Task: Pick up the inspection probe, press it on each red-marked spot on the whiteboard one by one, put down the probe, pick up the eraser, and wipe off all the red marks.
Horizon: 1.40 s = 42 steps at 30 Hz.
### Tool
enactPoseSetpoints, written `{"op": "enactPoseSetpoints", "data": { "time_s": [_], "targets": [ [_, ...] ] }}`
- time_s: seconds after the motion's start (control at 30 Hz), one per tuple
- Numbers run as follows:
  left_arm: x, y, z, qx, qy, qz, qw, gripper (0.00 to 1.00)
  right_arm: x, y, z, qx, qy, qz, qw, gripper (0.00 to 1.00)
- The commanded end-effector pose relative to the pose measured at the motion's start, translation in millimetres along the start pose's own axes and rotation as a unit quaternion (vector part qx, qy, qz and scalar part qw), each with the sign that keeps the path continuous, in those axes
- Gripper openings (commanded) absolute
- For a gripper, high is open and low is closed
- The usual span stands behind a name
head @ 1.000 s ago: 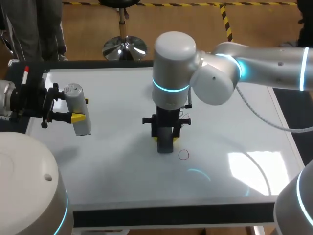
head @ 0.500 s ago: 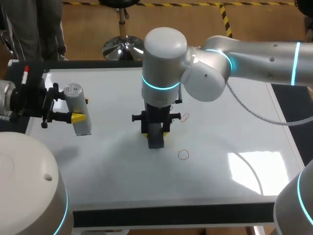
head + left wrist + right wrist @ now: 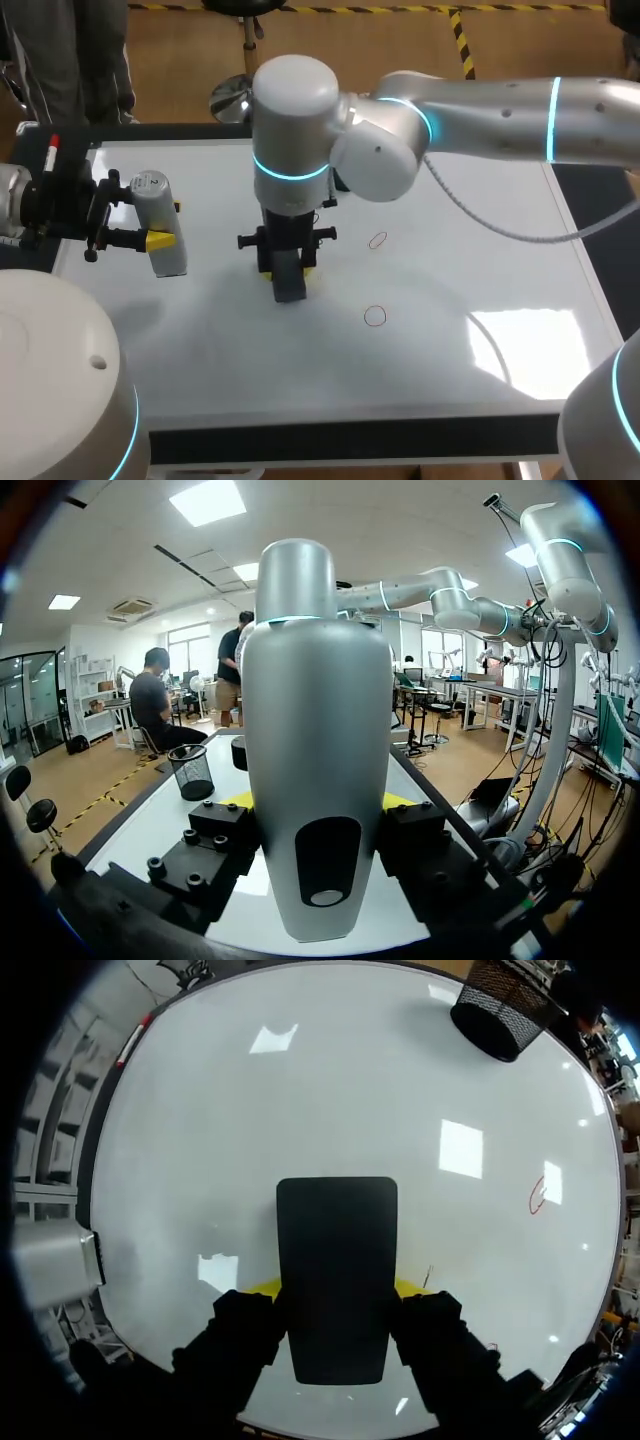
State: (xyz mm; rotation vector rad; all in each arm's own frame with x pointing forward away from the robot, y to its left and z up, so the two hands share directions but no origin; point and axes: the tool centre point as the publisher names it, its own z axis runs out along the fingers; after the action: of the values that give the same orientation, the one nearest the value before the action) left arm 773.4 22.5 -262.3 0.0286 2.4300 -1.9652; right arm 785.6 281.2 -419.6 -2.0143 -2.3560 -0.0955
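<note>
The grey inspection probe (image 3: 160, 225) hangs above the whiteboard's (image 3: 470, 200) left part, with my left gripper (image 3: 150, 240) shut on it. In the left wrist view the probe (image 3: 315, 770) fills the gap between the fingers of the left gripper (image 3: 318, 815). My right arm reaches past the middle, and its gripper (image 3: 287, 262) is shut on the black eraser (image 3: 289, 283), which points down at the board. The eraser (image 3: 337, 1270) sits between the yellow tips of the right gripper (image 3: 337, 1288). Two red marks (image 3: 377, 240) (image 3: 375, 316) lie to the eraser's right; one red mark (image 3: 540, 1192) shows in the right wrist view.
A red marker (image 3: 52, 152) lies at the board's far left edge. A black mesh cup (image 3: 500, 1010) stands at the far side of the board, also seen past the probe as the mesh cup (image 3: 190, 770). The board's dark front rim (image 3: 350, 438) runs along the near edge.
My right arm has slid left across the board with the eraser, uncovering the upper red mark. The left arm and the probe have stayed where they were.
</note>
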Motion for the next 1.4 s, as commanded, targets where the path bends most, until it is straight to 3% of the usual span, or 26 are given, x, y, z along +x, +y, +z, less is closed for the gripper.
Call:
{"op": "enactPoseSetpoints", "data": {
  "time_s": [0.03,0.43,1.1,1.4],
  "targets": [
    [0.4,-0.6,-1.0,0.001,0.000,0.001,1.000,0.00,4.1,1.1,7.3,0.002,0.001,-0.002,1.000,0.00],
    [0.4,-0.6,-1.0,0.001,0.000,0.001,1.000,0.00,-9.7,-4.5,15.2,0.006,0.006,0.006,1.000,0.00],
    [0.4,-0.6,-1.0,0.001,0.000,0.001,1.000,0.00,-68.0,-7.6,32.4,0.037,-0.005,0.053,0.998,0.00],
    [0.4,-0.6,-1.0,0.001,0.000,0.001,1.000,0.00,-84.7,-11.2,35.2,0.043,-0.009,0.066,0.997,0.00]
  ]
}}
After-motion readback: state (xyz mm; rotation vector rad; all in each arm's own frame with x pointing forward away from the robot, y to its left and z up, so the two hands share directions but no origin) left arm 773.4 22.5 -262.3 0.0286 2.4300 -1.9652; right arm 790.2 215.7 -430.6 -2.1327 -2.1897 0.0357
